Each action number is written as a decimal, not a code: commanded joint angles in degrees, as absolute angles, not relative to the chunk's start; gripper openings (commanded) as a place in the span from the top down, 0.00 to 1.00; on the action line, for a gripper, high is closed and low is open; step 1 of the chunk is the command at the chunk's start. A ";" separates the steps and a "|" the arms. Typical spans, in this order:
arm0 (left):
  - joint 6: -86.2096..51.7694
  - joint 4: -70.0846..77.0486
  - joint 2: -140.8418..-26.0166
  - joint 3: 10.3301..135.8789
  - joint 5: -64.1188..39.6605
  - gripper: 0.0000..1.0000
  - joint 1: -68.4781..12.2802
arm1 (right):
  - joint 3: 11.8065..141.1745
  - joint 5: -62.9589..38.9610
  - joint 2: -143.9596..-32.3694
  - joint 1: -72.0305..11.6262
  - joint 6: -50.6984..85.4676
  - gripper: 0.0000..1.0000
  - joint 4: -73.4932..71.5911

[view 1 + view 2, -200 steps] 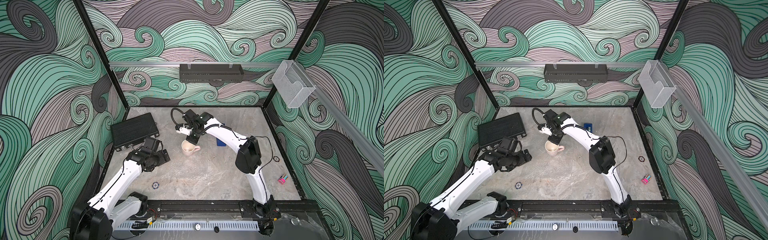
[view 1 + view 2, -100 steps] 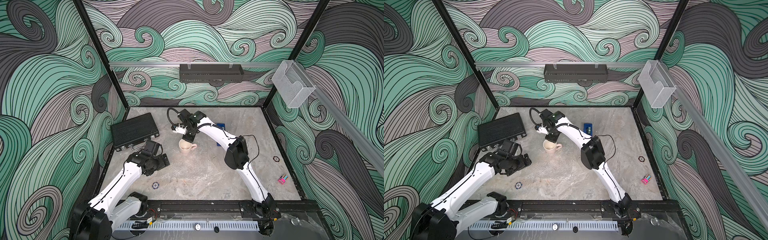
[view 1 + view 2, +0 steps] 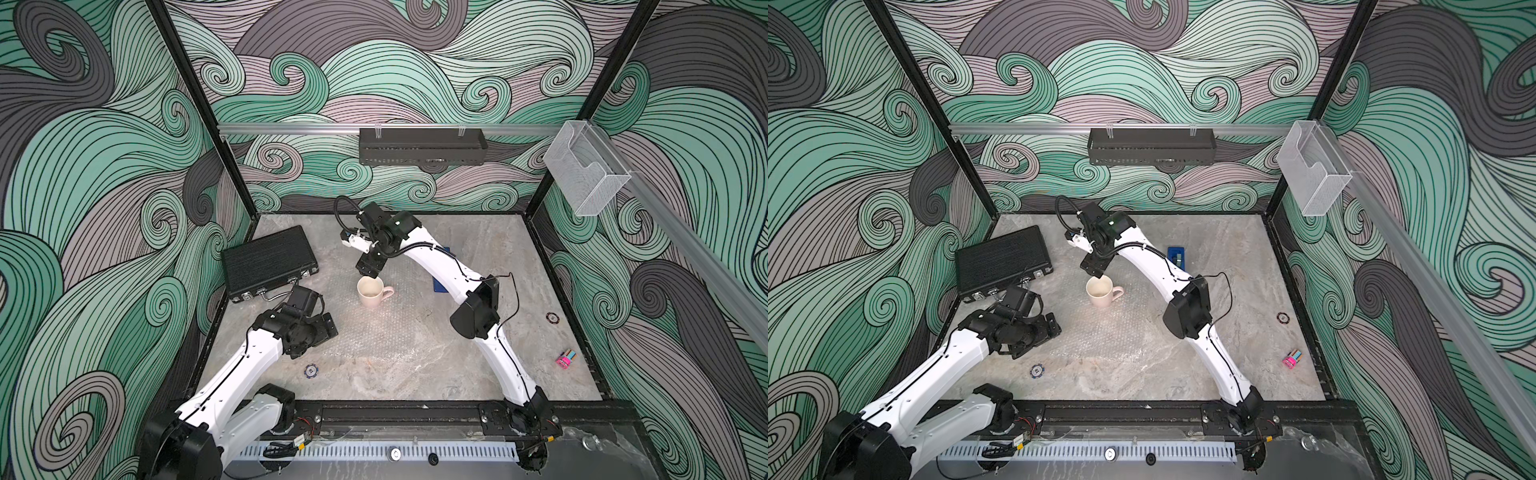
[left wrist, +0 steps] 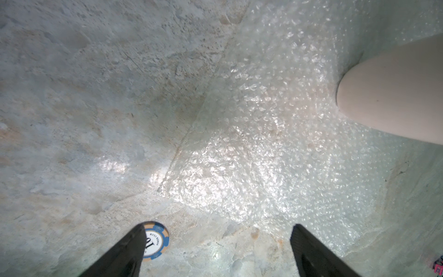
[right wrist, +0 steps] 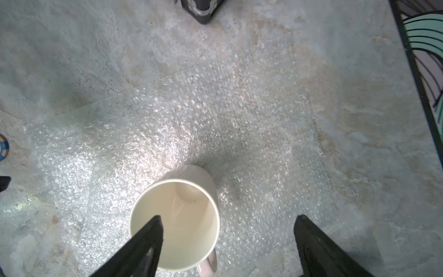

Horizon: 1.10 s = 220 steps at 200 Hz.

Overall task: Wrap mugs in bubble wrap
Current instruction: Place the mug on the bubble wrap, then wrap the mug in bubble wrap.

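mug: glossy ceramic | bubble wrap: shiny clear plastic | table: matt stone

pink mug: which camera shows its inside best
The right wrist view: it looks straight down into the mug, with its cream inside seen close. Both top views show the mug small, upright on the bubble wrap, handle visible. The left wrist view shows only part of its outer wall.

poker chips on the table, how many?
2. Blue chip beside the bubble wrap, by the left arm; dark chip near the right wall. The arms could hide more.
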<state>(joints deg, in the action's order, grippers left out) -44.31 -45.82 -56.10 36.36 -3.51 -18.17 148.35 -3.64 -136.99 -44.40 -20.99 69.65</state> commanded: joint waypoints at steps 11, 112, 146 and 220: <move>-45.83 -44.20 -58.40 35.65 -1.93 0.08 -17.87 | 143.94 -2.35 -124.25 -42.89 -11.81 0.11 66.26; -48.58 -37.92 -66.22 30.97 -4.87 0.30 -17.05 | 96.61 -6.16 -88.07 -42.12 3.13 0.11 49.14; -49.08 -35.30 -67.06 28.93 -6.57 0.35 -16.38 | 87.71 -9.26 -84.59 -38.73 8.41 0.09 45.97; -48.72 -28.27 -64.16 27.75 -11.89 0.89 -16.29 | 76.46 -12.45 -80.29 -37.69 12.73 0.08 37.48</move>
